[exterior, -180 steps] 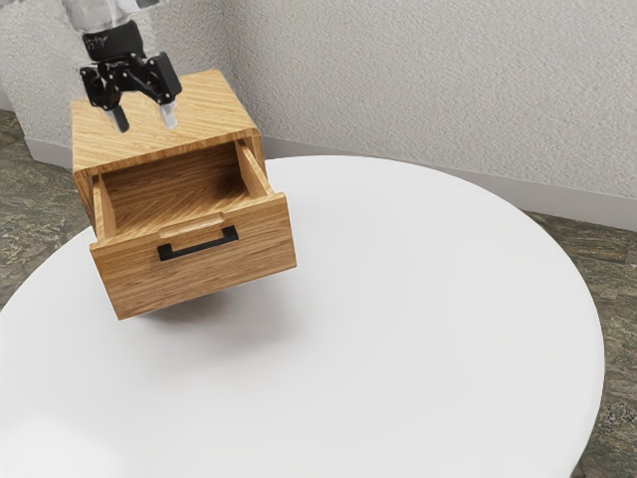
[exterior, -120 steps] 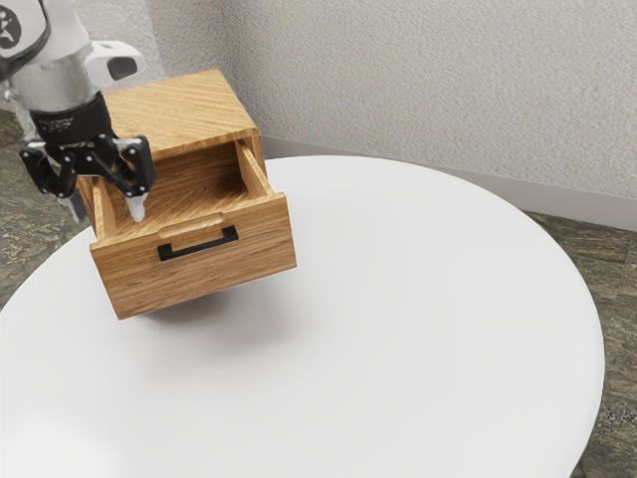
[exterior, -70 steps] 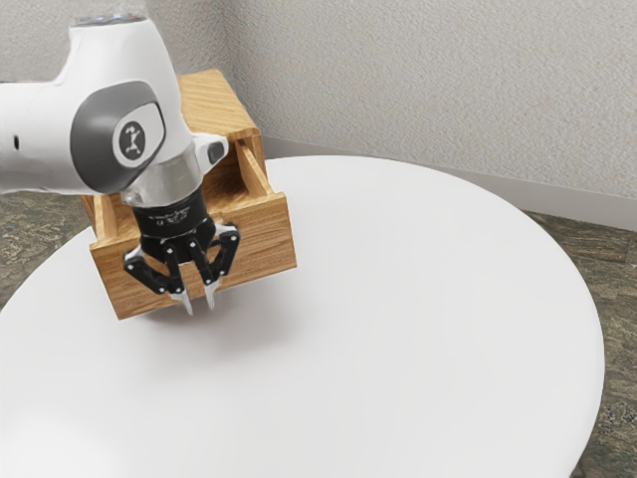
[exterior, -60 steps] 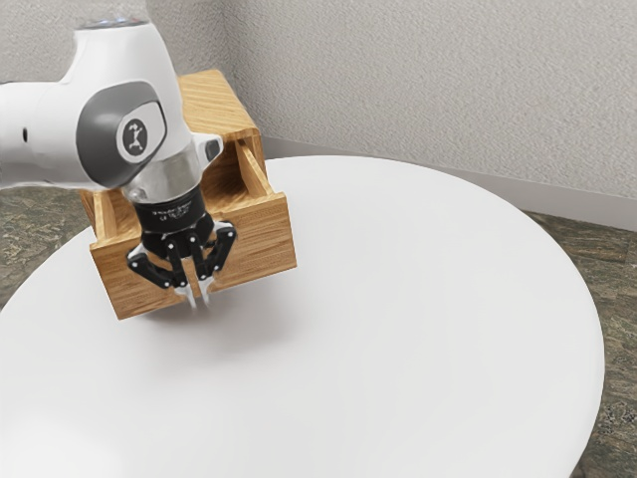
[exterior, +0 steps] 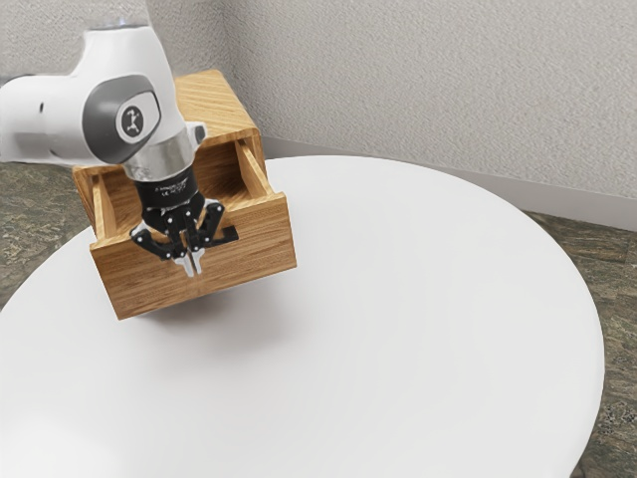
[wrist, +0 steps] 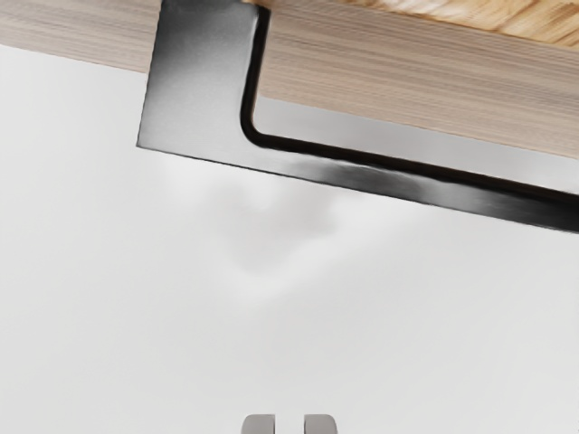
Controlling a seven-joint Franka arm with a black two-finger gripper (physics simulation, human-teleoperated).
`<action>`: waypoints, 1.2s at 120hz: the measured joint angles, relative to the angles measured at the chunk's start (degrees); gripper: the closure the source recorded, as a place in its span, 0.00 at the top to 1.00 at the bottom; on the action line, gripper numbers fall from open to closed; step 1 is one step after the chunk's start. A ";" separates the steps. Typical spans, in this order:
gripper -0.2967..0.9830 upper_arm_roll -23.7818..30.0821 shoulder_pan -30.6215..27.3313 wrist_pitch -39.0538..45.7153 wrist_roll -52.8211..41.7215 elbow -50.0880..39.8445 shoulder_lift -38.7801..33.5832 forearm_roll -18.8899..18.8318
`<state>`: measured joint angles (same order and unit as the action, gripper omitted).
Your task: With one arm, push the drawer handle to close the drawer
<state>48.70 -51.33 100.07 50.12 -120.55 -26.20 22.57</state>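
My gripper [exterior: 192, 269] points down in front of the drawer front [exterior: 262, 244], hiding much of the black handle [exterior: 229, 236]. Its fingers are nearly together, with a narrow gap and nothing between them. The wooden drawer stands well out of its cabinet [exterior: 214, 100]. In the wrist view, the handle [wrist: 362, 174] runs across above white table, with a strip of drawer front [wrist: 416, 86] behind it. The gripper [wrist: 289, 424] has its two fingertips a little apart there, clear of the handle.
The round white table [exterior: 418, 319] spreads in front of the cabinet and toward the exterior view's right. A textured wall [exterior: 428, 90] rises behind it. The white arm [exterior: 50, 115] covers part of the cabinet's top and one side.
My hand has come over the cabinet and down to the drawer's outer side, then shifted slightly back toward the drawer front. The fingers have drawn closer together. The drawer has not visibly moved.
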 joint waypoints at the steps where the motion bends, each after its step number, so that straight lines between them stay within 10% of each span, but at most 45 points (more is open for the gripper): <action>1: 0.18 0.01 0.00 0.27 0.12 0.00 0.25 -0.17; 144: 0.21 -4.16 0.26 16.44 4.48 17.49 32.03 -26.60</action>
<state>44.54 -51.07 116.50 54.59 -103.06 5.83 -4.03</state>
